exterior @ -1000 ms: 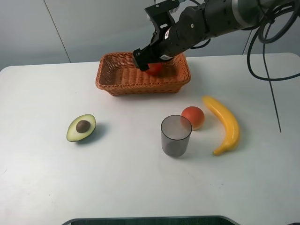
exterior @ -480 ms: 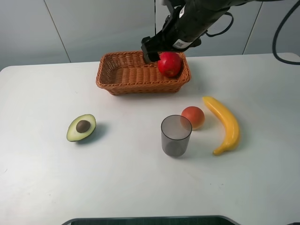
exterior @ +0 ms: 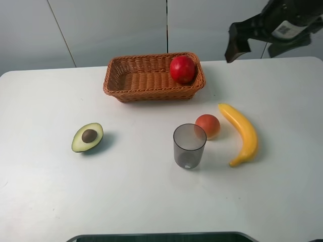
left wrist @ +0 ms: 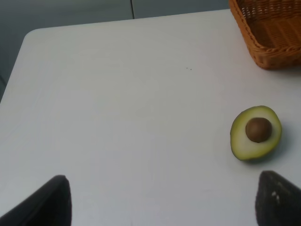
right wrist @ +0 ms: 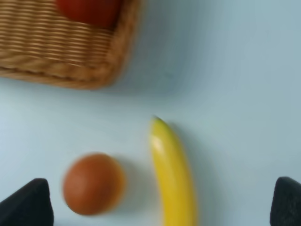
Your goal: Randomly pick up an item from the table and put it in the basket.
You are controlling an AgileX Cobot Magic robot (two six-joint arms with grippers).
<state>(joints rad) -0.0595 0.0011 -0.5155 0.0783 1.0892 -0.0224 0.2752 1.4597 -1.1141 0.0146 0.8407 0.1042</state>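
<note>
We are judging the placement complete: the apple (exterior: 182, 69) is resting ungripped inside the basket (exterior: 151, 94), at its end nearer the right arm. The right gripper (exterior: 255, 46) is hanging clear above the table (exterior: 50, 191) — jaws spread, empty. The left gripper (left wrist: 167, 200) is likewise spread and empty. The left wrist view is showing only the halved avocado (left wrist: 256, 132) and a basket corner — the exterior view is showing the apple.

Black arm (exterior: 260, 24), white label (exterior: 285, 29)
</note>
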